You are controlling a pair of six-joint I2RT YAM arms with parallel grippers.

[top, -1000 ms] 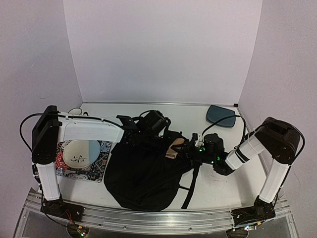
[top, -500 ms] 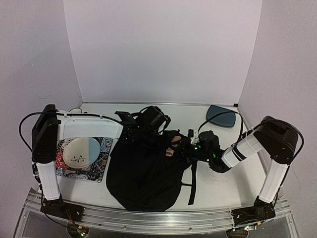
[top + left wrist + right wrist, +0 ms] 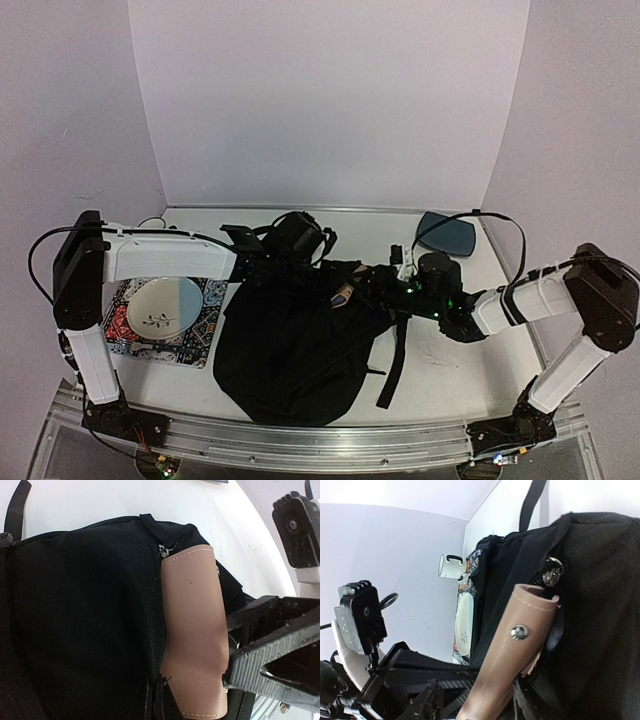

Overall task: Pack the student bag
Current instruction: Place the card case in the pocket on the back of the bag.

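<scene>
The student bag (image 3: 295,345), a large black backpack, lies mid-table with its mouth toward the back right. My left gripper (image 3: 303,262) is at the bag's upper rim, shut on the fabric; its own fingers are hidden in the left wrist view. A tan leather case (image 3: 195,630) with a metal snap (image 3: 520,632) sticks out of the zipper opening, also visible as the case (image 3: 343,295) from above. My right gripper (image 3: 364,290) is just right of the case, open. Its ribbed fingertips (image 3: 260,667) stand spread at the case's outer edge.
A white plate (image 3: 163,305) rests on a patterned mat (image 3: 207,335) left of the bag. A blue-grey tray (image 3: 447,232) lies at the back right. A white mug (image 3: 451,566) stands at the back left. A bag strap (image 3: 396,360) trails toward the front.
My right gripper's jaws have spread apart off the tan case, and that arm has stretched out flatter. The case sits deeper in the bag. My left gripper has drawn the rim slightly back-left.
</scene>
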